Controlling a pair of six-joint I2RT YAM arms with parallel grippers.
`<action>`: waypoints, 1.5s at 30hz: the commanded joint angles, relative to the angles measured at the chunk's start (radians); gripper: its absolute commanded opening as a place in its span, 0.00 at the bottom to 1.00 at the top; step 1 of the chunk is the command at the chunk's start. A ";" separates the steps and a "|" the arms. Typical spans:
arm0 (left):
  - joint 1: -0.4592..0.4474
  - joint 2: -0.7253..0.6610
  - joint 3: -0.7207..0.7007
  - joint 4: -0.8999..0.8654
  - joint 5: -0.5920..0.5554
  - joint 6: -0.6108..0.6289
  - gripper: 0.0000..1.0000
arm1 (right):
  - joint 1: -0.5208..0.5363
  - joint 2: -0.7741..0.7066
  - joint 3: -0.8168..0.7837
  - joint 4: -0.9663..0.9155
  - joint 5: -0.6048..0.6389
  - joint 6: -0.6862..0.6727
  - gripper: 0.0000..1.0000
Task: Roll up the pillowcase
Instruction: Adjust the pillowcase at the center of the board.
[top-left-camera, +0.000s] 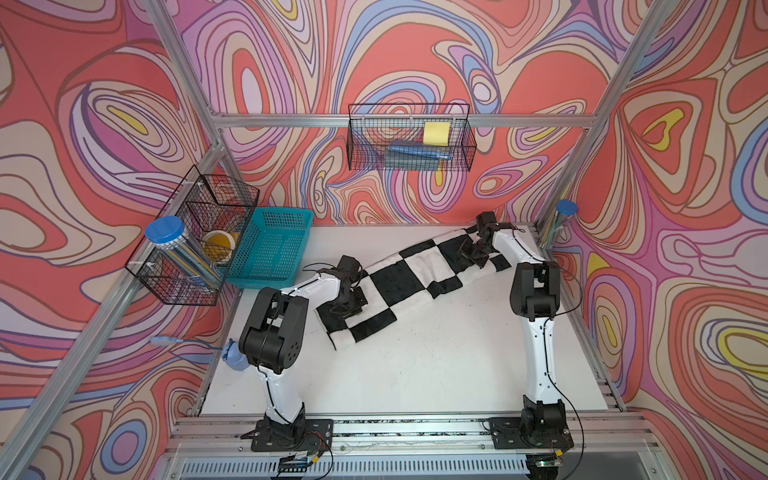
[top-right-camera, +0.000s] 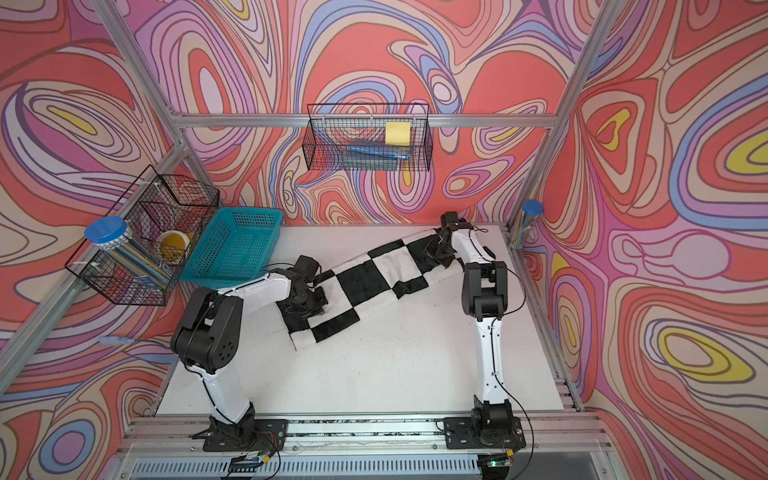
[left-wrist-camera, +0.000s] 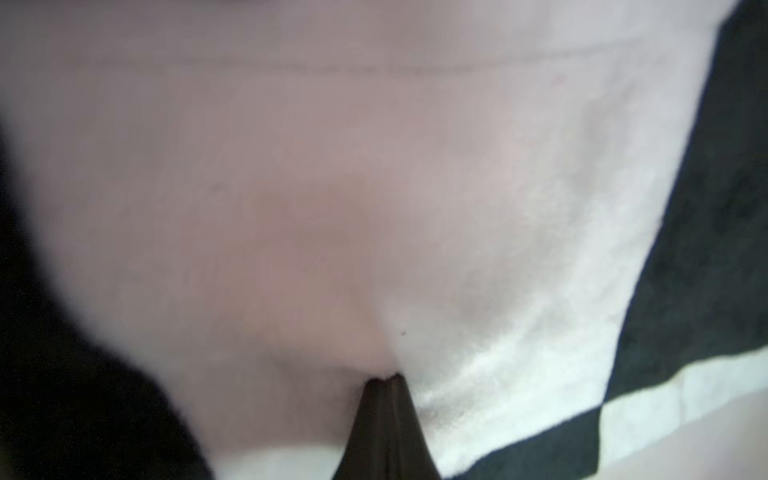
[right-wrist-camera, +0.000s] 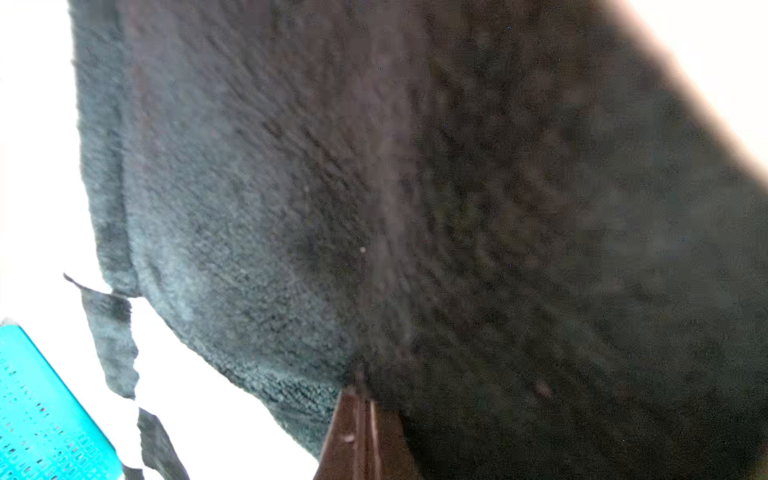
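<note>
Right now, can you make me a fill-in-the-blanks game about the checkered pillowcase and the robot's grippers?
1. The left gripper is shut on a ____ square of the pillowcase.
2. The right gripper is shut on a ____ patch of it.
3. The teal basket stands on the robot's ____ side.
4. The pad in the wire basket on the back wall is ____.

Missing words: white, black, left, yellow.

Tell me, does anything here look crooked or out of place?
The teal basket looks tipped, apparently leaning against the wire rack at the table's far corner. The checkered pillowcase lies skewed across the table, pinched by left gripper and right gripper.
</note>
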 joint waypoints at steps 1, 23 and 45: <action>-0.125 0.064 -0.169 -0.171 0.190 -0.043 0.00 | 0.037 0.118 0.101 -0.069 0.020 -0.031 0.00; -0.478 0.272 0.243 -0.101 0.434 -0.101 0.00 | 0.222 0.150 0.191 0.058 -0.117 -0.004 0.00; -0.261 -0.008 0.313 -0.184 0.209 -0.144 0.13 | 0.153 -0.511 -0.613 0.114 -0.058 -0.150 0.00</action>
